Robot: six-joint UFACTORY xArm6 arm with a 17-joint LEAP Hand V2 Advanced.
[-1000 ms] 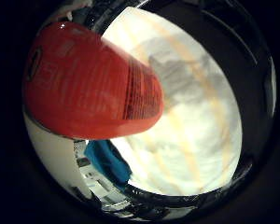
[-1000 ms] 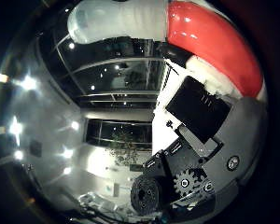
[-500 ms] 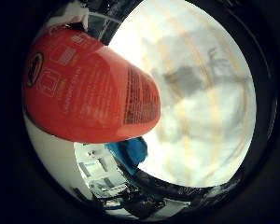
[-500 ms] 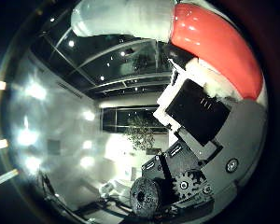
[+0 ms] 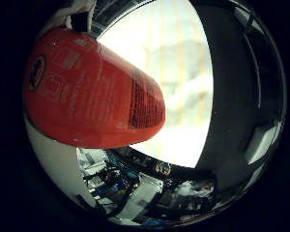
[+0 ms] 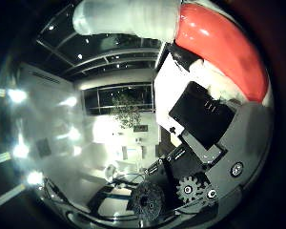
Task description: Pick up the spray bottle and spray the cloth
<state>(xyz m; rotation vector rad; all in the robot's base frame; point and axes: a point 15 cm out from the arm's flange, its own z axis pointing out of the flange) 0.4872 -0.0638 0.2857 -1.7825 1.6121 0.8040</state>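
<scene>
The red spray bottle fills much of the little finger side view, close against the palm, with its printed label facing the camera. Its red shoulder also shows in the thumb side view. My right hand is shut on it: a white padded finger curls across the bottle, and black and white finger parts lie against it. Beyond the bottle lies a bright white table top with a faint grey shadow on it. No cloth shows clearly in either view.
A dark panel borders the white table top. Past the table's edge stands cluttered equipment. The thumb side view looks out into the room, with ceiling lights, a dark window and a plant.
Both views have swung, so the hand has turned with the bottle in it. The blue thing seen beside the bottle earlier is out of view, and more of the room shows.
</scene>
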